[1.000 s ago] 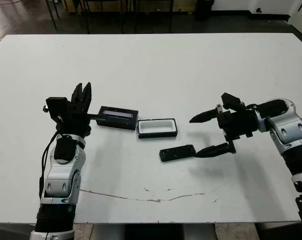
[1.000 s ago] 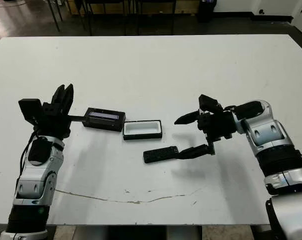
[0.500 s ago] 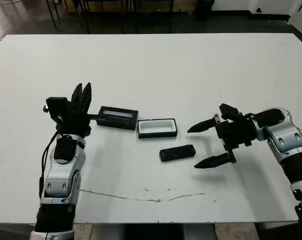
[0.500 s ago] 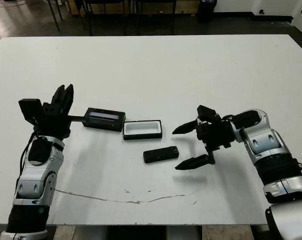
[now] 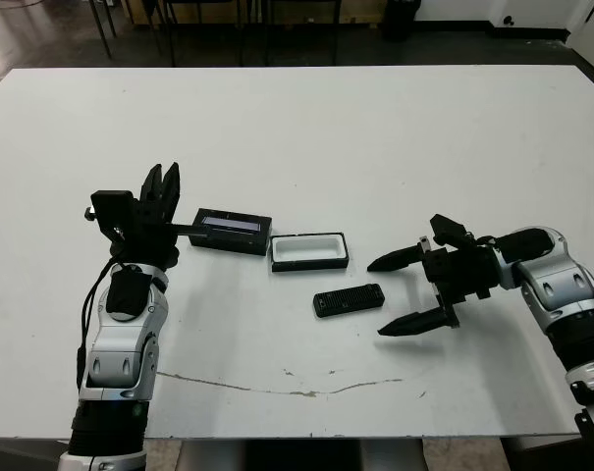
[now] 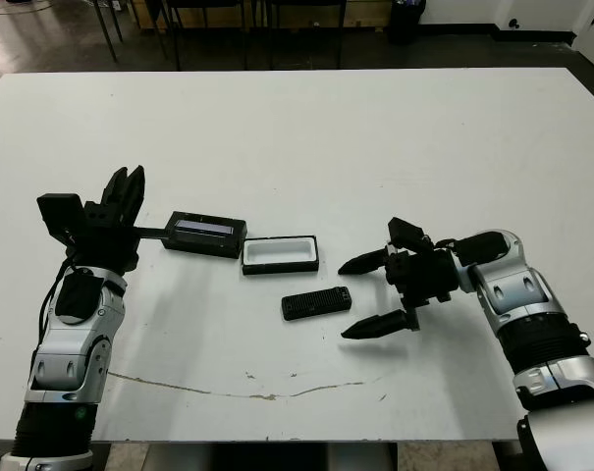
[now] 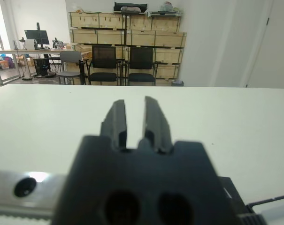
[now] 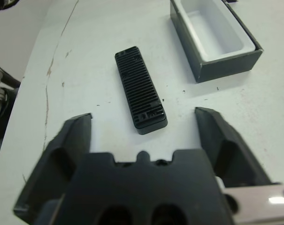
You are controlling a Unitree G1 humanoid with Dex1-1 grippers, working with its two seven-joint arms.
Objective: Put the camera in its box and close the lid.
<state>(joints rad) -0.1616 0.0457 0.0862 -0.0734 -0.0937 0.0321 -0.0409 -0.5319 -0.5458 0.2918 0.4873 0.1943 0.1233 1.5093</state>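
Observation:
The camera point(image 5: 349, 300), a slim ribbed black bar, lies flat on the white table just in front of its box point(image 5: 309, 251), a small black tray with a white lining that stands uncovered. The lid point(image 5: 234, 231), a black slab with a pale strip, rests to the left of the box. My right gripper point(image 5: 378, 299) is open and low over the table, just right of the camera, fingers spread wide with nothing between them. The right wrist view shows the camera point(image 8: 139, 89) ahead of the fingertips and the box point(image 8: 212, 37) beyond. My left gripper point(image 5: 162, 177) is raised left of the lid, shut and empty.
A thin dark scratch line point(image 5: 277, 386) runs across the table near its front edge. The far half of the table point(image 5: 306, 128) is bare white surface. Chairs and wooden crates stand beyond the table in the left wrist view.
My right gripper has moved toward the table's front edge, its lower finger coming away from the camera's end. The camera, box, lid and left arm stayed put.

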